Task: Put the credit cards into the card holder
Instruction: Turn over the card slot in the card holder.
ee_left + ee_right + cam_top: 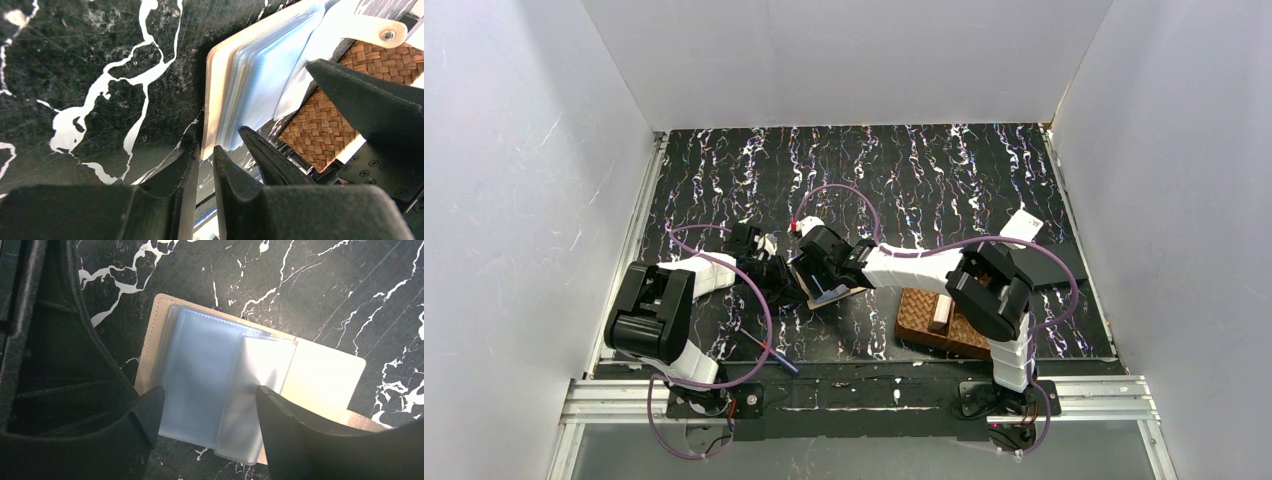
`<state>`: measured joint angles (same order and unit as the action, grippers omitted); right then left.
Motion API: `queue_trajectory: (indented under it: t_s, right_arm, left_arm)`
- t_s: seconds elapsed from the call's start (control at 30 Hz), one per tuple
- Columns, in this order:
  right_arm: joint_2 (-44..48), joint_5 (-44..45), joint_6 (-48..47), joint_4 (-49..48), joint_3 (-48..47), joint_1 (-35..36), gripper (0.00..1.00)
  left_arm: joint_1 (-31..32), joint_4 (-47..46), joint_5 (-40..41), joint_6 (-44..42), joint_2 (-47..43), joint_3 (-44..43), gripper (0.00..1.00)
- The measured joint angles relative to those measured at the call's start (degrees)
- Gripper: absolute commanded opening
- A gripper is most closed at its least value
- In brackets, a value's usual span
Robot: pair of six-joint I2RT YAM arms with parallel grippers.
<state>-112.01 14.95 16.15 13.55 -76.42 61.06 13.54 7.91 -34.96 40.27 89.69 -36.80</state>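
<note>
The card holder (836, 290) lies open on the marbled table, tan inside, with several clear bluish sleeves (200, 375) fanned out. My right gripper (824, 266) hovers just over it, open, its fingertips (207, 392) straddling the sleeves' near edge. My left gripper (781, 281) is at the holder's left edge, its fingers nearly closed (206, 147) on the corner of the tan cover (215, 90). One white card (1024, 225) lies at the far right. A whitish card-like piece (941, 314) stands in the woven basket.
The brown woven basket (924, 322) sits right of the holder, also in the left wrist view (325, 130). A blue-and-red-handled screwdriver (771, 353) lies near the front left. A flat black sheet (1064, 266) lies at the right edge.
</note>
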Motion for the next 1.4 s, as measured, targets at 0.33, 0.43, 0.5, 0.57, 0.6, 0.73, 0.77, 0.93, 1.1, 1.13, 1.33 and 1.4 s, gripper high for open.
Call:
queue_trajectory:
  t_s: [0.33,0.43,0.5,0.57,0.6,0.73,0.77,0.93,1.1,1.13,1.33,1.4]
  right_arm:
    - [0.0,-0.87,0.6,-2.3,1.08,-0.07,0.86]
    - [0.06,-2.1,0.63,-3.81,1.78,-0.25,0.88]
    - [0.22,-2.71,0.77,-4.6,2.32,-0.4,0.89]
    - [0.22,-3.05,0.85,-4.74,2.38,-0.51,0.9]
    - [0.22,-3.19,0.87,-4.76,2.38,-0.57,0.9]
    - [0.22,-3.87,0.78,-4.76,2.4,-0.59,0.93]
    - [0.19,-4.54,0.8,-4.77,2.42,-0.61,0.92]
    - [0.04,-4.29,0.78,-4.62,2.95,-0.21,0.84]
    - [-0.21,-2.28,0.56,-4.56,2.77,0.48,0.61]
    - [-0.01,-2.62,0.55,-4.98,3.13,0.44,0.56]
    - [4.37,-14.99,4.96,-12.73,8.66,-3.87,0.35]
    - [4.38,-19.28,6.85,-15.21,10.65,-5.93,0.35]
  left_arm:
    - [0.0,0.19,0.07,-0.22,-0.12,0.0,0.17]
    - [-0.02,0.5,0.13,-0.26,-0.17,0.0,0.16]
    - [-0.02,0.61,0.15,-0.26,-0.17,0.0,0.16]
    - [-0.02,0.67,0.15,-0.28,-0.17,0.0,0.16]
    - [-0.02,0.67,0.16,-0.28,-0.17,0.0,0.16]
    - [-0.02,0.69,0.26,-0.43,-0.25,0.05,0.16]
    - [-0.02,0.71,0.27,-0.44,-0.29,0.09,0.16]
    - [-0.02,0.89,0.47,-0.57,-0.6,0.33,0.16]
    - [0.0,1.89,1.66,-0.93,-1.64,0.37,0.16]
    - [0.0,2.34,2.08,-1.14,-1.99,0.37,0.16]
    - [0.09,5.04,3.82,-1.98,-4.32,0.37,0.17]
    - [0.09,5.91,4.1,-2.09,-5.55,0.37,0.18]
